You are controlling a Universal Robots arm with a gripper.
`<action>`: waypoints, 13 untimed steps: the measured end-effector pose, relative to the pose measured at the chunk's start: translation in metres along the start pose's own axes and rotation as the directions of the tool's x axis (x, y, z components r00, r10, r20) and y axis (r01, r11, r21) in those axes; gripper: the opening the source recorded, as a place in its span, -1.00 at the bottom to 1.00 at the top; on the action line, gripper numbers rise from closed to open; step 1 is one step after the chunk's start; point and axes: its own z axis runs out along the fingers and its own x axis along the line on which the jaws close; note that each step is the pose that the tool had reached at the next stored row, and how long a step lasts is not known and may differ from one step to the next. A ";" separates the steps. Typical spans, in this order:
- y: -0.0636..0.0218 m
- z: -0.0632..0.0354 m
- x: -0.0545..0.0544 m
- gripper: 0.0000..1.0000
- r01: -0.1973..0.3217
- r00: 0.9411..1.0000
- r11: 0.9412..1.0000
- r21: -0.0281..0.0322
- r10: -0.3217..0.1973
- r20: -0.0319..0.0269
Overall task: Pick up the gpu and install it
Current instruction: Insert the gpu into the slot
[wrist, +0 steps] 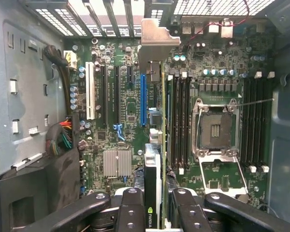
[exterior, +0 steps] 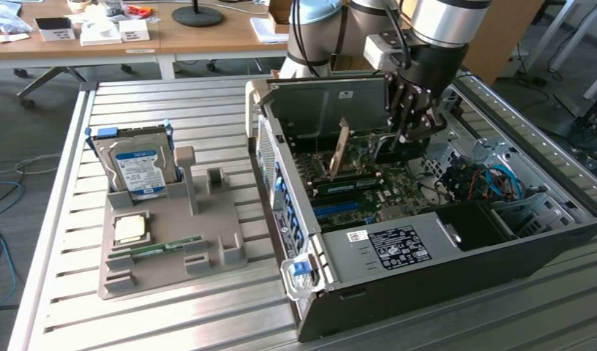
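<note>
Arm (exterior: 441, 22): last link near vertical, wrist pointing down, black tool body hanging straight below it. Gripper (exterior: 408, 137) at the lowest point of the reach. In the wrist view, two dark fingers (wrist: 130, 208) stand parallel, one on each side of the gpu (wrist: 152, 169). Jaws are closed onto its flat faces, and the card is clamped edge-on between them.

The gpu (wrist: 153, 191) has a black face, a green board edge and a silver bracket. The end effector (wrist: 157, 212) is black. The motherboard (wrist: 121, 96) is dark green, with one bright blue slot (wrist: 143, 99). The hard drive (exterior: 140, 168) is silver with a blue-and-white label. The ribbed worktop (exterior: 181, 322) is pale grey.
</note>
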 end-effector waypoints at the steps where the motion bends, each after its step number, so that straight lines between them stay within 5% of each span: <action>1: 0.0001 0.0010 0.000 -0.47 0.000 1.000 1.000 0.000 0.000 0.000; 13: 0.0001 0.0016 0.000 -0.47 0.000 1.000 1.000 0.000 0.000 0.000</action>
